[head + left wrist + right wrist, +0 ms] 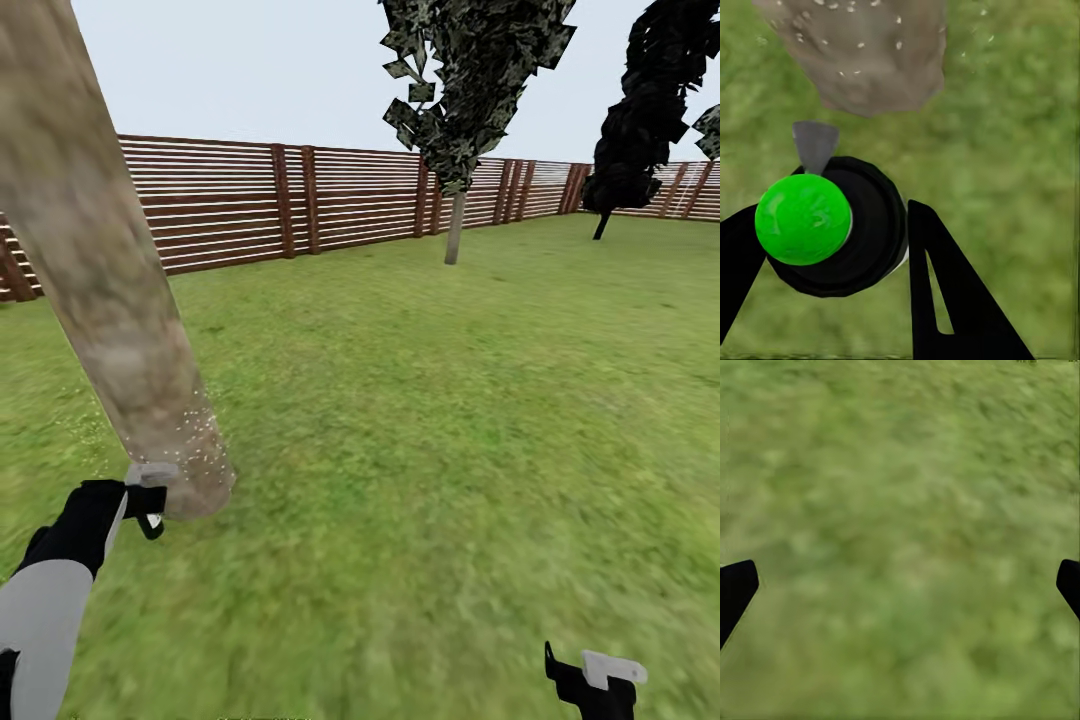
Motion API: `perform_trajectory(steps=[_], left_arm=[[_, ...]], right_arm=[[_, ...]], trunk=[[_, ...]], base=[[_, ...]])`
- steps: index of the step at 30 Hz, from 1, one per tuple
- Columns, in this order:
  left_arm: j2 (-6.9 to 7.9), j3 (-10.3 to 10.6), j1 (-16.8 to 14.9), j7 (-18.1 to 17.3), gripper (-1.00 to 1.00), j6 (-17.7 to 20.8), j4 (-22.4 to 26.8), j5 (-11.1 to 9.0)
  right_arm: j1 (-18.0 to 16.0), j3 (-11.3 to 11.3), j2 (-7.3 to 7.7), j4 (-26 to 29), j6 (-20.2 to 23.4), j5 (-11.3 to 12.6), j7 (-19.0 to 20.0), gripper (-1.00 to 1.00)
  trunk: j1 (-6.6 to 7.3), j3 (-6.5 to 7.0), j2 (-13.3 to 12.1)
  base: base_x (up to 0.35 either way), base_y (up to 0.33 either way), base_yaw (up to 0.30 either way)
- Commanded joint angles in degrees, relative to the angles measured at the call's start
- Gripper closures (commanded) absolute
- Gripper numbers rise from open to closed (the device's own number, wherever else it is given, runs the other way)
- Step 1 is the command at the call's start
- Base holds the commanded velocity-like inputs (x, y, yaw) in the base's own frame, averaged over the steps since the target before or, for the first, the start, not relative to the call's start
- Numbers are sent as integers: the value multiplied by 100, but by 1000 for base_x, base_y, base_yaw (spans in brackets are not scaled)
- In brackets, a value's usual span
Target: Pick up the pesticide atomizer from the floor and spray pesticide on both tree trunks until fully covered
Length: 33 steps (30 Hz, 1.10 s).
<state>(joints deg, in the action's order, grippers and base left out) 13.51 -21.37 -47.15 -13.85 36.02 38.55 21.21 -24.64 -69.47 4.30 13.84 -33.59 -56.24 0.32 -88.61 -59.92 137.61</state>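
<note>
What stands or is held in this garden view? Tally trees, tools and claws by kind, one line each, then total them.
Pale-trunked trees: 2, the near tree and the far tree
Dark conifer: 1
Pesticide atomizer: 1, gripped in the left claw
Claws: 2, that one and the open right claw
Total: 6

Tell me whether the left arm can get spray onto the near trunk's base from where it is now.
Probably yes. The left gripper holds the atomizer with its nozzle aimed at the trunk base, only grass between, and white droplets already speckle the bark.
</note>
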Motion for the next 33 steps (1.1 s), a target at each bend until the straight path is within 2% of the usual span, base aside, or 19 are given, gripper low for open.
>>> perform_trajectory(steps=[1,2,6,8,9,10,11,12,16,18,21,26,29,31,33], left_arm=[[-12,-21,3,-52,100,118,114,74],[22,-25,10,-55,100,235,264,78],[215,-33,1,-57,100,296,333,89],[160,3,-3,-55,100,305,328,79],[77,21,-14,-52,100,307,330,76],[-65,42,-90,-48,100,328,334,101],[-128,52,-212,-47,100,407,329,123],[-127,59,-376,-47,100,649,326,139],[342,62,-389,-57,100,772,336,123],[394,50,-353,-57,100,751,287,136],[363,53,-307,-57,100,755,258,110],[354,53,-282,-56,100,763,236,132],[333,55,-88,-86,100,750,240,99],[195,58,-65,-108,100,749,248,95],[-84,61,-53,-93,100,747,249,106]], right_arm=[[-5,-49,0,-4,-24,-54,3,-100],[-5,-46,0,-4,-24,-54,3,-100],[-5,-42,0,-4,-24,-54,3,-100],[-5,-44,0,-4,-24,-54,3,-100],[-5,-47,0,-4,-24,-54,3,-100],[-5,-47,0,-4,-24,-54,3,-100],[-5,-47,0,-4,-24,-54,3,-100],[-5,-45,0,-4,-24,-54,3,-100],[-5,-46,0,-4,-24,-54,3,-100],[-5,-43,0,-4,-24,-54,3,-100],[-5,-41,0,-4,-24,-54,3,-100],[-5,-45,0,-4,-24,-54,4,-100],[-5,-49,0,-4,-24,-54,3,-100],[-5,-49,0,-2,-24,-54,3,-100],[-5,-49,0,1,-24,-54,3,-100]], trunk=[[1,-5,2],[1,-5,2],[1,-5,2],[1,-5,2],[1,-5,2],[1,-5,2],[1,-5,2],[1,-5,2],[1,-5,2],[1,-5,2],[1,-5,2],[1,-5,2],[1,-5,2],[1,-5,2],[1,-5,2]], base=[[0,0,246],[0,0,267],[0,0,275],[0,0,77],[0,0,27],[0,0,11],[0,0,6],[0,0,2],[0,0,0],[0,0,102],[82,0,246],[268,0,25],[24,0,1],[3,0,0],[0,0,0]])
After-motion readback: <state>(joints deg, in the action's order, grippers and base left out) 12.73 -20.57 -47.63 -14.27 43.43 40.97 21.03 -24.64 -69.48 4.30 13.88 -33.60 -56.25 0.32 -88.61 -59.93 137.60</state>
